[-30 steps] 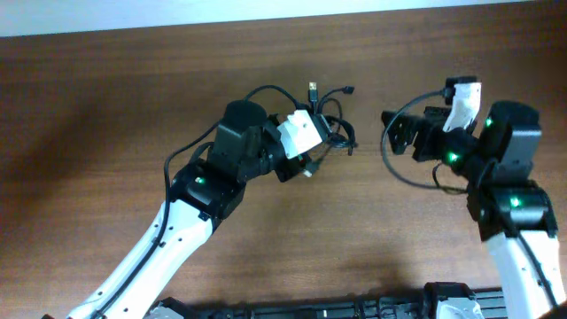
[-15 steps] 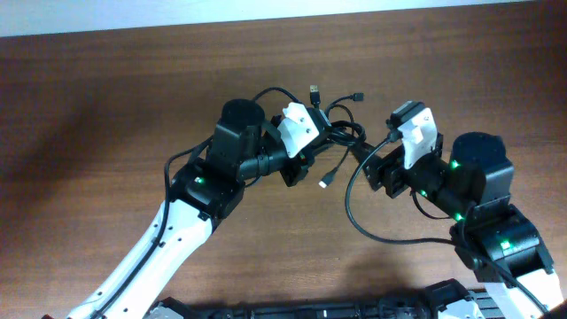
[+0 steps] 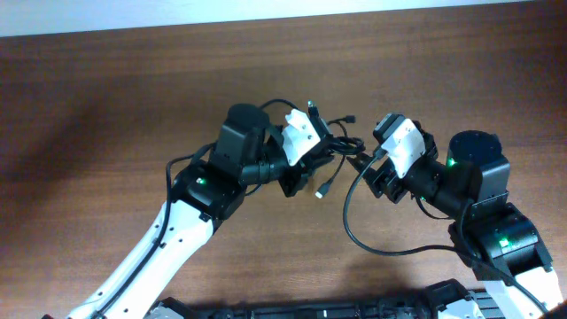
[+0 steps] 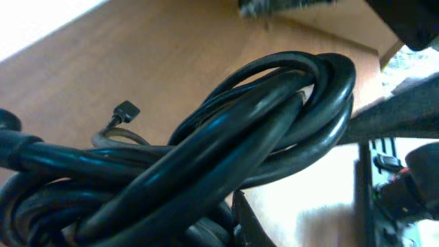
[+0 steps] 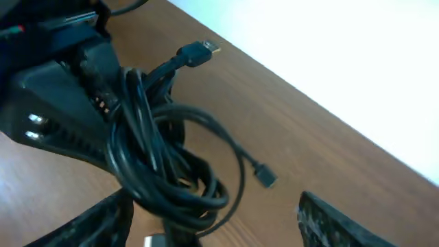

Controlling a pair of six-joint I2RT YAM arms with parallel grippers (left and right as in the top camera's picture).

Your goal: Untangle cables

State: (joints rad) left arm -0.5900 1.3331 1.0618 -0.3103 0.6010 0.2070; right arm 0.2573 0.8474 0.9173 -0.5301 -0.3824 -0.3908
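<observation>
The cables (image 3: pixel 341 144) are a knotted black bundle hanging off the table from my left gripper (image 3: pixel 317 158), which is shut on them. In the left wrist view the cables (image 4: pixel 226 137) fill the frame, and one dark finger (image 4: pixel 245 226) shows beneath them. Loose plug ends stick out at the top (image 3: pixel 312 106) and dangle below (image 3: pixel 323 188). My right gripper (image 3: pixel 365 167) is open just right of the bundle. In its own view the cables (image 5: pixel 158 171) hang between the jaws, close to the left finger (image 5: pixel 103 219), and my right gripper (image 5: pixel 216 209) has a wide gap.
The right arm's own thick black wire (image 3: pixel 354 232) loops down toward the front of the brown wooden table (image 3: pixel 106 106). A pale wall edge (image 3: pixel 266 9) runs along the back. The left arm's body (image 5: pixel 55 89) sits just behind the bundle in the right wrist view.
My right arm has swung left from the table's right side up to the bundle, and its jaws have narrowed a little. The left gripper keeps holding the cables, shifted slightly.
</observation>
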